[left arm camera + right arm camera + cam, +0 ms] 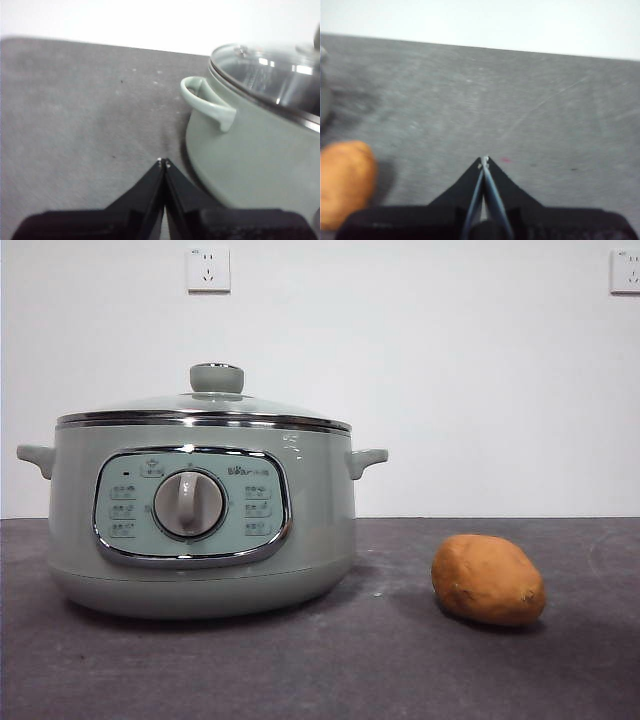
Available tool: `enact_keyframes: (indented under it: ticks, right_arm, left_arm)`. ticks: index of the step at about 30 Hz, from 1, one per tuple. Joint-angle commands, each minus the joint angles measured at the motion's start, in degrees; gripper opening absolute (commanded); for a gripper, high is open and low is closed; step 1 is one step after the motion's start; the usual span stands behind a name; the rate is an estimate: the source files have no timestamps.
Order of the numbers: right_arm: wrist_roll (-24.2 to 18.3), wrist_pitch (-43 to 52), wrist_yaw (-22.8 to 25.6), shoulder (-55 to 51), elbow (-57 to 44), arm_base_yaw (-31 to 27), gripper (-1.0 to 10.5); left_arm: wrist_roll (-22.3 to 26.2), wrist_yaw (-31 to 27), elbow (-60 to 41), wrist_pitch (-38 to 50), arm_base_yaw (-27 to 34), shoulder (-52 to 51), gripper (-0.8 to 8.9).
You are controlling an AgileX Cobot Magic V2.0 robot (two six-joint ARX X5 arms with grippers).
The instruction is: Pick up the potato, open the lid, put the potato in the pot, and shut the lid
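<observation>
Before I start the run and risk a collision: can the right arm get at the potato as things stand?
Probably yes. The potato lies alone on the table, apart from the pot, and the right gripper, shut, holds nothing.

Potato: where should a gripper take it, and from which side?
Probably from above, jaws closing across the short middle of the potato. It lies on its side on the table, long axis level, clear of the pot. The shut right gripper is the nearer one.
</observation>
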Motion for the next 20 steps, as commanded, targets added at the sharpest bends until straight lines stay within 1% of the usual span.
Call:
enact_keyframes:
  ticks: [1,2,4,5,6,10,13,16,20]
  right_arm:
    - [22.36,0.11,-2.91,-0.13,-0.74,0.04,0.0]
    - [28.13,0.15,-3.04,-0.13,-0.74,0.07,0.0]
    - [36.04,0.15,-2.67,-0.13,-0.74,0.04,0.0]
    - [38.4,0.15,-2.54,-0.13,-0.74,0.04,0.0]
    - [39.41,0.15,-2.43,-0.13,-0.74,0.04,0.0]
    - [39.65,0.33,-2.54,-0.13,-0.74,0.04,0.0]
    - [39.39,0.28,-3.3,-0.13,-0.66,0.04,0.0]
    - [38.66,0.13,-5.42,0.02,0.07,0.04,-0.1]
    - [36.74,-1.11,-5.79,2.1,2.91,0.04,-0.1]
  left_arm:
    - [-13.66,0.31,-0.85,0.33,0.2,-0.15,-0.03]
    - [-15.12,0.31,-0.85,0.39,0.2,-0.15,-0.03]
    - [-16.15,0.28,-0.85,0.46,0.2,-0.15,-0.03]
    - [-16.13,0.24,-0.85,0.46,0.2,-0.15,-0.03]
    - [-16.13,0.24,-0.85,0.48,0.2,-0.15,-0.03]
    - [-16.11,0.46,-0.85,0.42,0.2,-0.15,-0.03]
    - [-15.98,3.54,-0.76,0.7,0.2,-0.15,-0.04]
    - [-15.61,7.43,-0.48,1.46,0.2,-0.15,-0.06]
    - [-15.32,10.1,1.62,0.83,0.2,0.11,-0.06]
